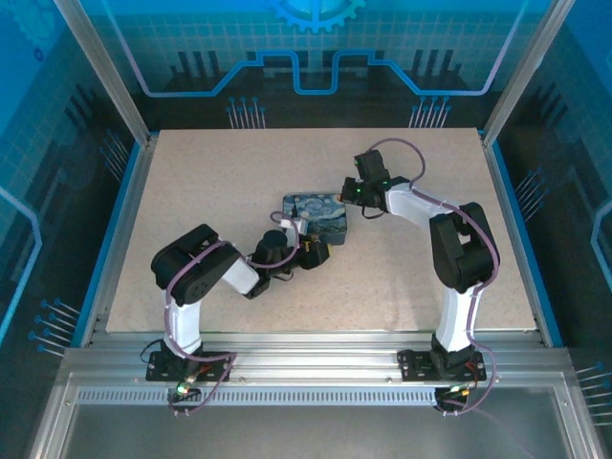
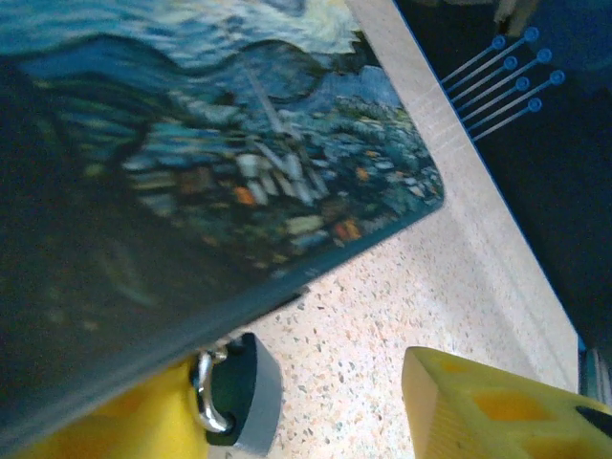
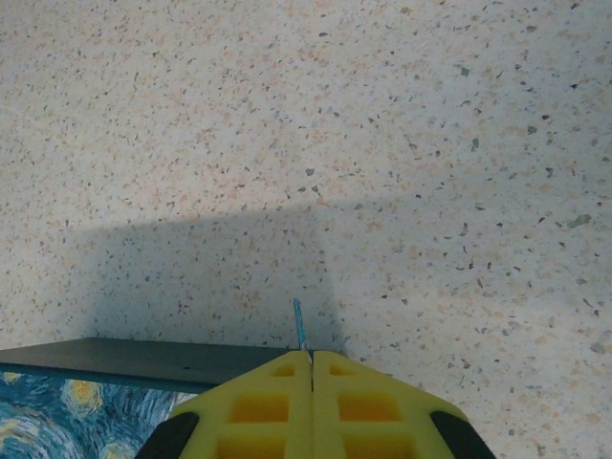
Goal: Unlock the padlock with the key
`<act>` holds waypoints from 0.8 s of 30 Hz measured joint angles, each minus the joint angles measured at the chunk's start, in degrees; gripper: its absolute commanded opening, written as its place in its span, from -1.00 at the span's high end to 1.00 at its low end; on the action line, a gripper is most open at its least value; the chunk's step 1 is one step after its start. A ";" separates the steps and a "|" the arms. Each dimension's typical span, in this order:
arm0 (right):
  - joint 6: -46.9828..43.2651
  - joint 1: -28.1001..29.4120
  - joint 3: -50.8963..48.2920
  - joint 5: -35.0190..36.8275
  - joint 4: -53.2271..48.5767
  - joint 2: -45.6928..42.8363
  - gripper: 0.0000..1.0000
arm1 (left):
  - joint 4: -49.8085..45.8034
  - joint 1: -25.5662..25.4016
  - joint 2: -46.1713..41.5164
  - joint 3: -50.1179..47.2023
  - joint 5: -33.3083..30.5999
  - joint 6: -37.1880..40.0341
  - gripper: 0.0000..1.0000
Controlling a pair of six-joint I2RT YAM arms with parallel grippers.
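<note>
The padlock (image 2: 236,394), a small grey body with a silvery shackle, hangs under the near edge of the painted tin (image 2: 220,163). It rests against the left yellow finger (image 2: 158,416) of my left gripper (image 2: 306,387). That gripper is open, with bare table between the padlock and its other finger (image 2: 488,406). My right gripper (image 3: 312,358) is shut on the key (image 3: 299,330), whose thin blade sticks out from between the pads, above the table just past the tin's edge (image 3: 143,359). From above, the left gripper (image 1: 308,251) and right gripper (image 1: 356,192) flank the tin (image 1: 314,212).
The speckled tabletop (image 1: 402,277) is bordered by a blue rim and aluminium frame posts (image 1: 107,72). The table's edge (image 2: 497,239) runs well away from the left gripper, with a dark wall beyond it.
</note>
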 measured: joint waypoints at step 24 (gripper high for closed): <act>0.22 0.85 -0.37 0.22 1.51 -0.04 1.00 | 7.80 3.10 3.76 -0.98 3.02 -5.07 0.08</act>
